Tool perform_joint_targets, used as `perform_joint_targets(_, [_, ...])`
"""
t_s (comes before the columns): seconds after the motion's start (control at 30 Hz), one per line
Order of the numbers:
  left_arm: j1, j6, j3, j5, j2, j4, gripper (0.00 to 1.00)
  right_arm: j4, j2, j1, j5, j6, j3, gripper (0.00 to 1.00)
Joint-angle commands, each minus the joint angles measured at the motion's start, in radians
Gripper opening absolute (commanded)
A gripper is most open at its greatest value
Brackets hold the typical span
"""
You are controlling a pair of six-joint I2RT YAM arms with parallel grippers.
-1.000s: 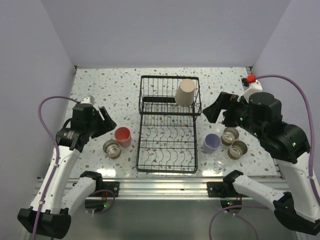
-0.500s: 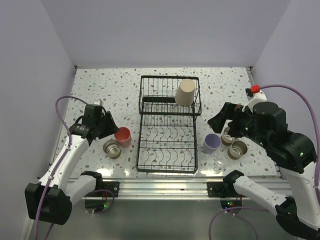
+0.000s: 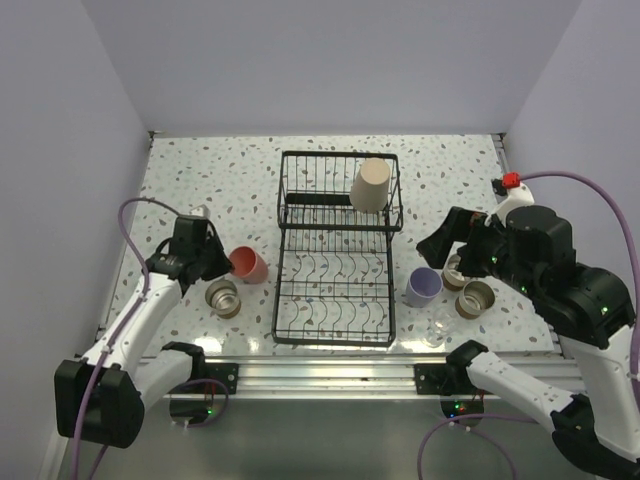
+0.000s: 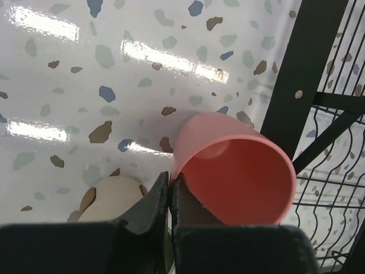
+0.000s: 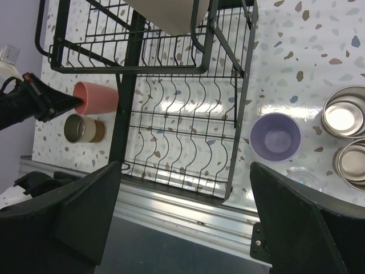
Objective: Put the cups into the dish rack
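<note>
My left gripper (image 3: 224,263) (image 4: 170,184) is shut on the rim of the pink cup (image 3: 250,264) (image 4: 235,171), one finger inside and one outside. The cup leans over beside the left edge of the black dish rack (image 3: 338,300). A short tan cup (image 3: 223,297) (image 4: 111,196) stands just in front of it. A tall beige cup (image 3: 371,184) sits in the rack's raised basket. Right of the rack are a lavender cup (image 3: 424,286) (image 5: 276,137), two tan cups (image 3: 461,270) (image 3: 476,298) and a tiny clear glass (image 3: 437,330). My right gripper (image 3: 441,234) (image 5: 185,228) hovers open above them, holding nothing.
The rack's lower tines (image 5: 182,128) hold nothing. The metal rail (image 3: 330,375) runs along the table's near edge, and grey walls close in the left, back and right sides.
My left gripper has come down and shut on the pink cup's rim, and the cup has tipped over. The right arm lowered a little earlier and now holds still.
</note>
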Motion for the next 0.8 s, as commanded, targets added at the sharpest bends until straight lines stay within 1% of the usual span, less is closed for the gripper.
perform_joint_targets(0.0, [-0.004,0.015,0.096,-0.081,0.001,0.014,0.00,0.001,0.023,0.000,-0.025,-0.008,0.001,0.98])
perform_joint_targets(0.1, [-0.003,0.039,0.182,-0.144,-0.009,-0.017,0.00,0.013,0.036,0.000,-0.026,-0.012,0.014,0.98])
perform_joint_targets(0.13, [-0.003,0.052,0.240,-0.149,-0.003,-0.034,0.00,0.016,0.042,0.000,-0.026,-0.013,0.018,0.98])
perform_joint_targets(0.23, [-0.003,0.078,0.319,-0.154,-0.001,-0.074,0.00,0.027,0.053,0.000,-0.036,-0.015,0.027,0.98])
perform_joint_targets(0.43, [-0.001,0.087,0.442,-0.203,-0.030,-0.148,0.00,0.042,0.043,0.000,-0.040,-0.012,0.021,0.98])
perform_joint_targets(0.63, [-0.001,0.101,0.529,-0.174,-0.055,-0.160,0.00,0.083,0.045,-0.002,-0.066,-0.016,0.021,0.98])
perform_joint_targets(0.77, [-0.001,0.115,0.584,-0.097,-0.082,-0.126,0.00,0.136,0.074,-0.002,-0.130,-0.027,0.049,0.98])
